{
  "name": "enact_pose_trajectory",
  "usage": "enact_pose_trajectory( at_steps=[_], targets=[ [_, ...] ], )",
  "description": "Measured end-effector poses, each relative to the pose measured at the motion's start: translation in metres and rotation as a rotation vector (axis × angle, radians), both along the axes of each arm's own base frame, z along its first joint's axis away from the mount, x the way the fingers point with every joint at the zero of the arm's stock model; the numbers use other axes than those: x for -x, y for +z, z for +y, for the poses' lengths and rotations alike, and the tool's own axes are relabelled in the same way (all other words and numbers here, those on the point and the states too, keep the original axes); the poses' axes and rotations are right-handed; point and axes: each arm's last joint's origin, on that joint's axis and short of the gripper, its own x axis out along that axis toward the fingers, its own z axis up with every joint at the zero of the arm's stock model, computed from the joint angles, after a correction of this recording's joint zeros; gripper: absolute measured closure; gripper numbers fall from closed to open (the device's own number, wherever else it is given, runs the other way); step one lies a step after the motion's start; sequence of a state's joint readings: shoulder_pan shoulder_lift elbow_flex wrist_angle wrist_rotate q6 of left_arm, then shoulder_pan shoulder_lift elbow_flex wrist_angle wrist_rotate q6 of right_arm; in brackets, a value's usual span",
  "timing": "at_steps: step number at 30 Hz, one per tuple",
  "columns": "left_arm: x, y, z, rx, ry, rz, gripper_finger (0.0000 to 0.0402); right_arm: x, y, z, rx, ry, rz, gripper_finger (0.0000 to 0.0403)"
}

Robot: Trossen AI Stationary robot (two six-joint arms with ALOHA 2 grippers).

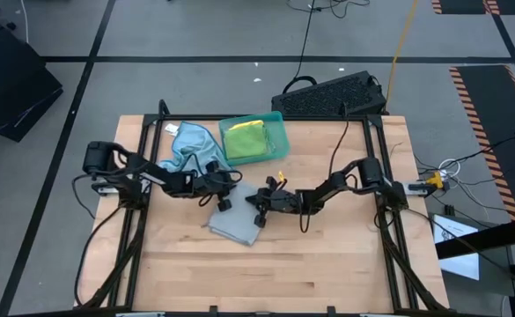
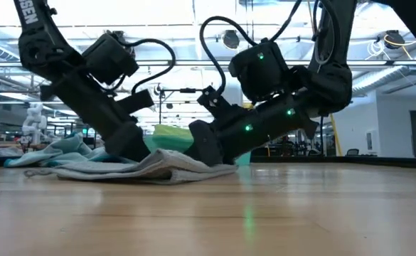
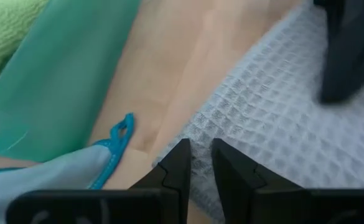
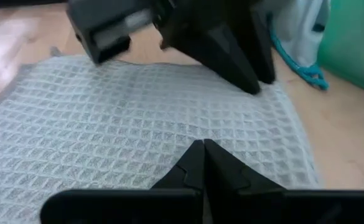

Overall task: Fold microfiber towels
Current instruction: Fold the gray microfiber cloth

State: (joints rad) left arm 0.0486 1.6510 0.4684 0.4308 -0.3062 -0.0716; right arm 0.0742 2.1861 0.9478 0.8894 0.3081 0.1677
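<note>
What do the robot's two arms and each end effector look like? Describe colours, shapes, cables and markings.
Both arms are dark, boxy-jointed, with looping black cables. The right arm shows small green lights; the left arm carries white lettering. Each end effector has two black, pointed wedge fingers.
</note>
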Motion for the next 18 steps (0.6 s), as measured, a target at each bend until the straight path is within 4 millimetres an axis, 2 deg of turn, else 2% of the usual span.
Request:
enact_pose_trajectory(
  at_steps=[2, 6, 11, 14, 18],
  targets=[
    [0.002, 0.007, -0.002, 0.000, -0.023, -0.011, 0.0332, 0.001, 0.010, 0.002, 0.012, 0.015, -0.008, 0.0401],
    [0.006, 0.032, -0.006, -0.004, -0.046, -0.077, 0.0332, 0.001, 0.042, 0.005, 0.013, 0.048, -0.039, 0.0401],
    [0.014, 0.055, -0.014, 0.022, -0.055, -0.137, 0.0332, 0.011, 0.070, 0.007, -0.011, 0.039, 0.036, 0.0400],
    [0.016, 0.058, -0.021, 0.075, -0.095, -0.151, 0.0332, 0.019, 0.083, 0.006, -0.064, 0.002, 0.081, 0.0390],
    [0.016, 0.050, -0.037, 0.199, -0.180, -0.113, 0.0332, 0.029, 0.087, 0.005, -0.165, -0.067, 0.157, 0.0360]
  ],
)
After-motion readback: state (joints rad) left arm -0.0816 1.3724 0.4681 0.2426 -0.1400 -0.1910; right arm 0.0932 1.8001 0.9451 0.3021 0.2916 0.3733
